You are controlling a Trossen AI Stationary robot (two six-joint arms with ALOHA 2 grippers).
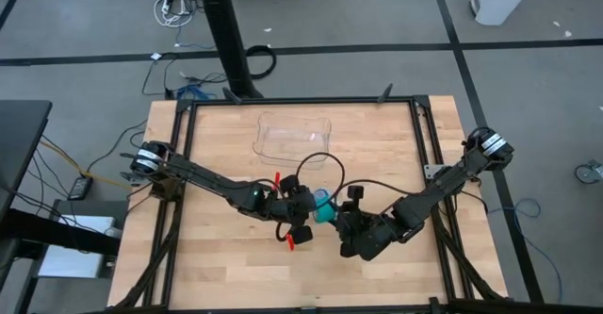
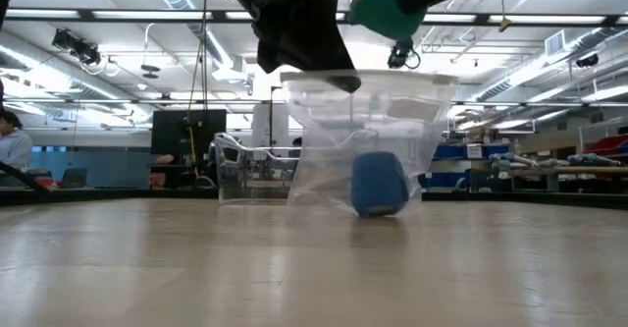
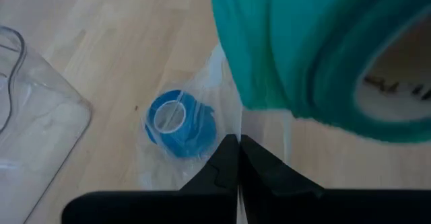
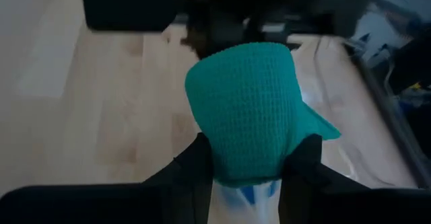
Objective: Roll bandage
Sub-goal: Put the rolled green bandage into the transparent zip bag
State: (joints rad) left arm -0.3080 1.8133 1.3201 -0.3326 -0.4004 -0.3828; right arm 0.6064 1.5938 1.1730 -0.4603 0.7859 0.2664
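Teal bandage (image 4: 246, 109) rolled up, held above the desk (image 1: 226, 276) centre.
My right end effector (image 4: 248, 158) pinches it between both fingers; my left end effector (image 3: 238, 158), pressed together, sits just beside, over the blue roll (image 3: 176, 123).

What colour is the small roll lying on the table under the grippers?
Bright blue with a pale centre, the small plastic-wrapped roll shows best in the left wrist view.

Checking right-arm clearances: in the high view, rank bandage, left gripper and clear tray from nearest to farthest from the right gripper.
1. bandage: held in the right gripper, mid-table.
2. left gripper: just beyond the bandage, on the left.
3. clear tray: toward the table's far edge.
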